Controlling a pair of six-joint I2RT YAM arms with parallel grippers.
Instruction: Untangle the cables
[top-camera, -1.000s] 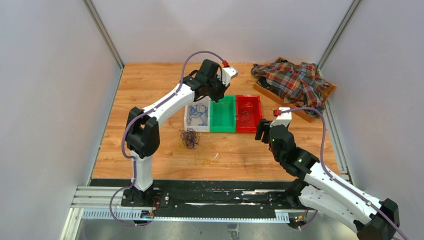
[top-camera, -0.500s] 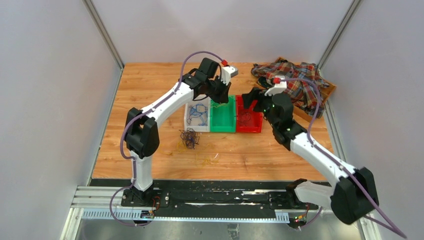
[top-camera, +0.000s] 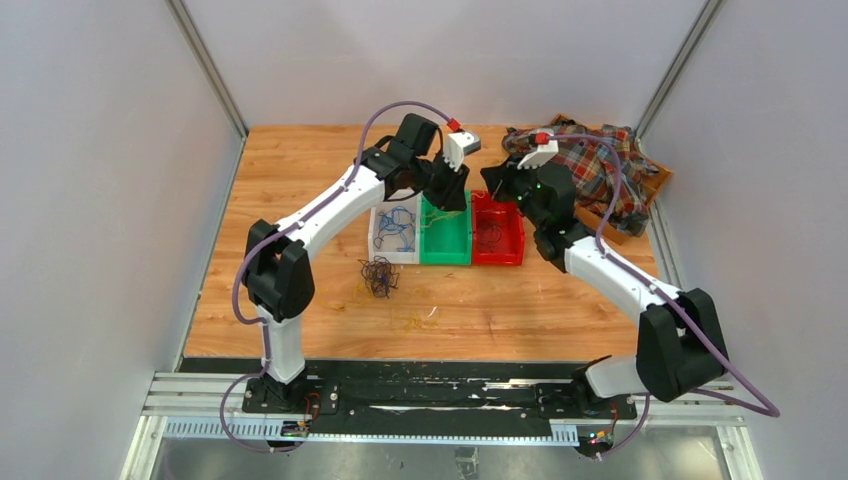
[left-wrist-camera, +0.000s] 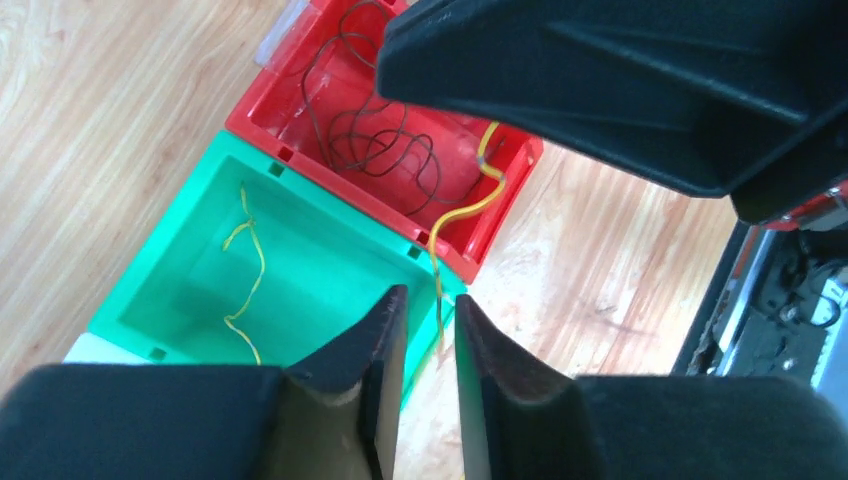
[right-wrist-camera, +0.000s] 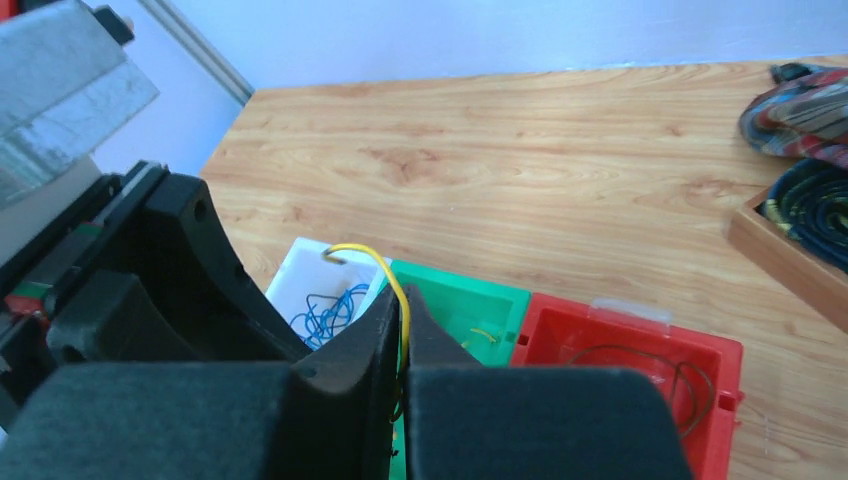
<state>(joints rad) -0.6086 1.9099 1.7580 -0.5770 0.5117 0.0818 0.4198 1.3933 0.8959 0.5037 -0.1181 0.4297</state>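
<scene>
Logging the wooden table (top-camera: 300, 180) first: finding open board along its left side and near edge, and crowding at the far right from a plaid shirt (top-camera: 580, 165) heaped over a wooden tray.

Noting three bins side by side mid-table: white bin (top-camera: 395, 259) on the left holding blue wires, green bin (top-camera: 445, 259) in the middle holding a yellow strand, red bin (top-camera: 498, 259) on the right holding dark loops.

Placing the clump of cables (top-camera: 378, 275) on bare board just in front of the white bin, well apart from both claws and on the left arm's side.

Reading the right gripper (right-wrist-camera: 403, 305) as clenched on a yellow wire (right-wrist-camera: 375, 258), which arches out above the pinch.

Reading the left gripper (left-wrist-camera: 428, 305) as released: seeing narrowly parted fingers, with the wire hanging through the gap, apparently unpinched.

Tracing the wire's long axis as roughly upright, from the right claw's pinch down past the left fingers, over the rim shared by the green and red bins.

Judging the drop as turning on that rim: needing a shift toward the green side. Flagging scant room between the two claws, hovering near one another above the bins.
</scene>
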